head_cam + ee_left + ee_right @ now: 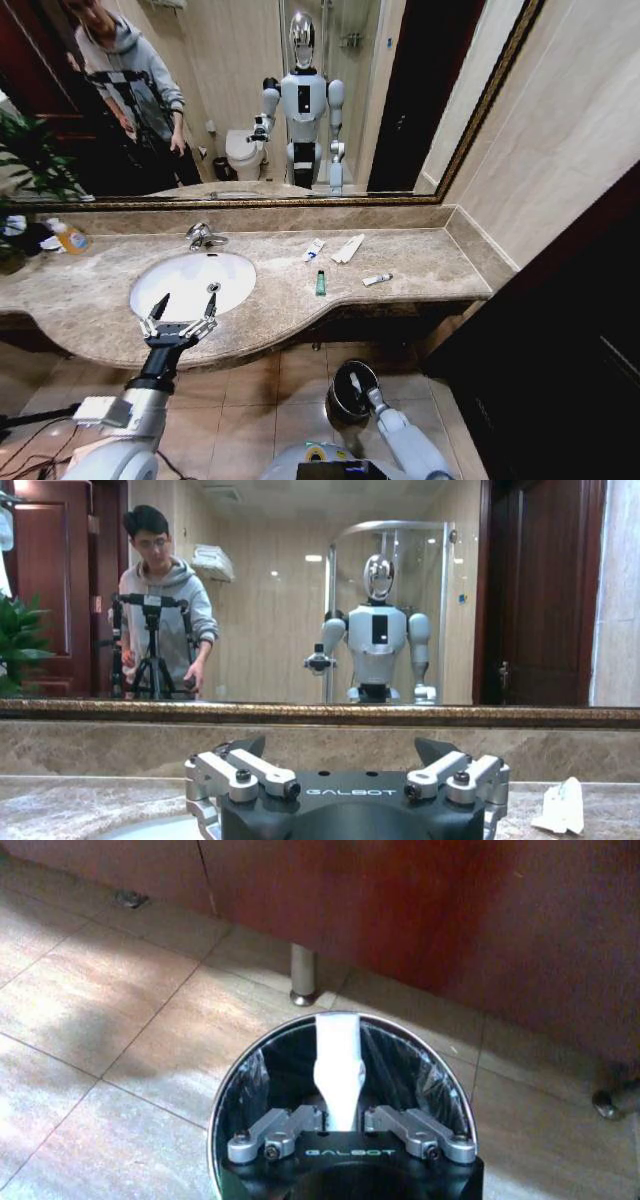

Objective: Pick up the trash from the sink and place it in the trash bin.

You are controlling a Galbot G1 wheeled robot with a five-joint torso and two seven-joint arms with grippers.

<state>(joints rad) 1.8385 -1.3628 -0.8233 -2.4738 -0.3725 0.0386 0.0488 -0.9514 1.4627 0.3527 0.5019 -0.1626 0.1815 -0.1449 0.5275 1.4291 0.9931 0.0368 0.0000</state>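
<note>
The white oval sink (pixel 180 285) is set in the beige marble counter, and the trash lies on the counter to its right: a white tube (pixel 313 250), flat white packets (pixel 348 248), a green tube (pixel 320 283) and a small white tube (pixel 376 280). My left gripper (pixel 180 318) hovers open over the sink's front rim; in the left wrist view the left gripper (pixel 342 751) holds nothing. Down on the floor, my right gripper (pixel 340 1119) is shut on a long white tube (pixel 337 1057) directly above the black trash bin (pixel 400 1072), also the trash bin (pixel 340 400).
A chrome faucet (pixel 204 237) stands behind the basin. An orange-yellow bottle (pixel 70 238) and a plant (pixel 25 160) sit at the counter's far left. A dark wooden cabinet (pixel 430 915) with a metal leg (pixel 300 975) stands behind the bin. A white packet (pixel 562 815) lies to the right of the sink.
</note>
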